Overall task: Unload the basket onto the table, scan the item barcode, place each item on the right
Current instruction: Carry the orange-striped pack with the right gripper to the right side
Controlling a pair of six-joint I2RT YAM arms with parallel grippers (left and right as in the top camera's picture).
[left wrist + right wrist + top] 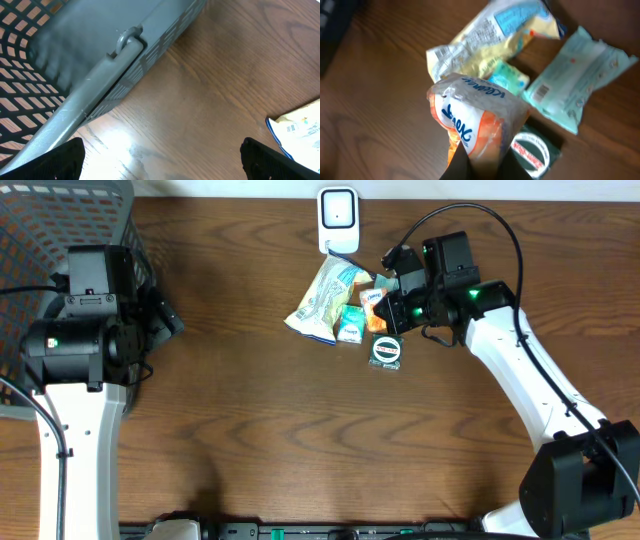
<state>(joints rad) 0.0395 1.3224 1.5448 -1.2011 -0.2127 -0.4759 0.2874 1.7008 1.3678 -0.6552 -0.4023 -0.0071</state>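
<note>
Right arm (520, 370) reaches in from the right side toward the pile near the middle of the tabletop's (250, 430) far edge. Right fingers (462, 167) are clenched on the orange-and-white tissue packet (475, 127), gripping it at its lower end. The packet is clear of the tabletop.

Behind the packet in the right wrist view:
- a yellow snack bag (490, 40)
- a mint-green wipes pack (575, 85)
- a small teal pack (509, 77)
- a roll of tape in a green wrapper (532, 150), just beside the fingers

I can't make out a barcode on the tissue packet because the view is blurred.

White scanner (338, 215) stands at the far edge, just beyond the pile and touching nothing I'm holding.

Left arm (75, 350) is over the far left corner beside the grey basket (125, 65). Left fingers (62, 160) are released and spread wide, with only bare wood between them. The left wrist view catches a corner of a packet (300, 127) at its right edge.
</note>
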